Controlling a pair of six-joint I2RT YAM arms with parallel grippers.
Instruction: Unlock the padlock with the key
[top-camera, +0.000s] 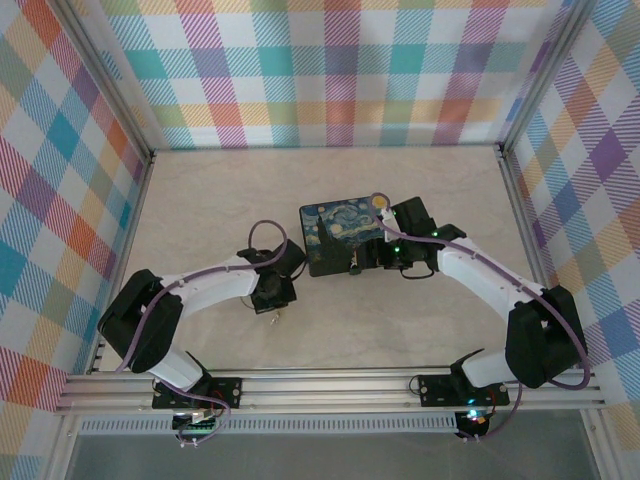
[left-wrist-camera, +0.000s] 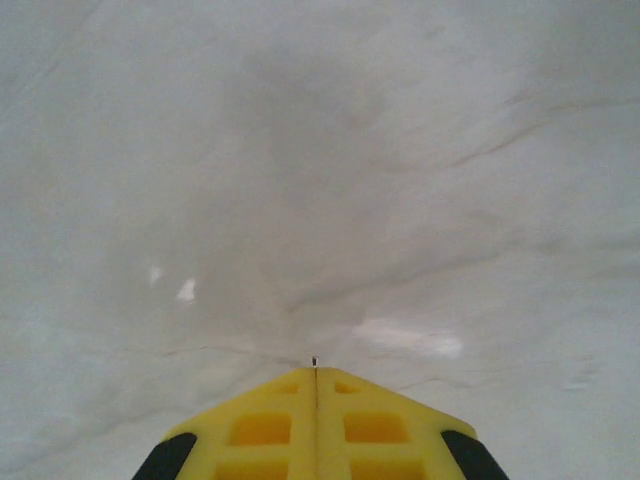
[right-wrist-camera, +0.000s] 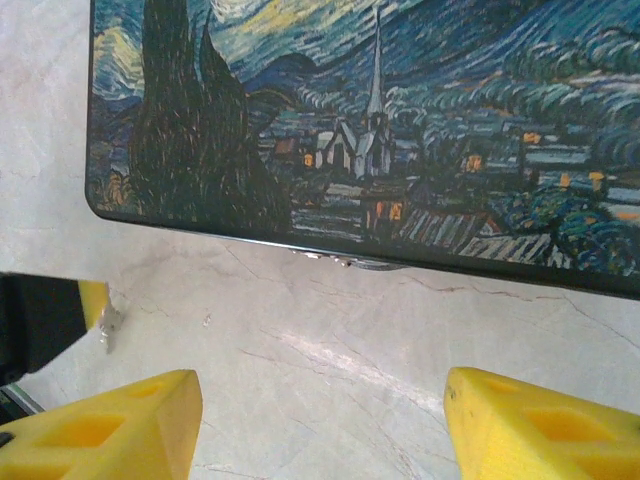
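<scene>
Key (left-wrist-camera: 315, 361) between left gripper (left-wrist-camera: 315, 378) fingertips

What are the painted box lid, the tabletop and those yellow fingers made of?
Box lid: a smooth printed or painted night scene; what lies beneath can't be told. Tabletop: pale, marble-like veining with a shiny glare, perhaps stone or laminate. Yellow fingers: probably matte plastic, judging by the even colour and moulded hollow cells.
</scene>
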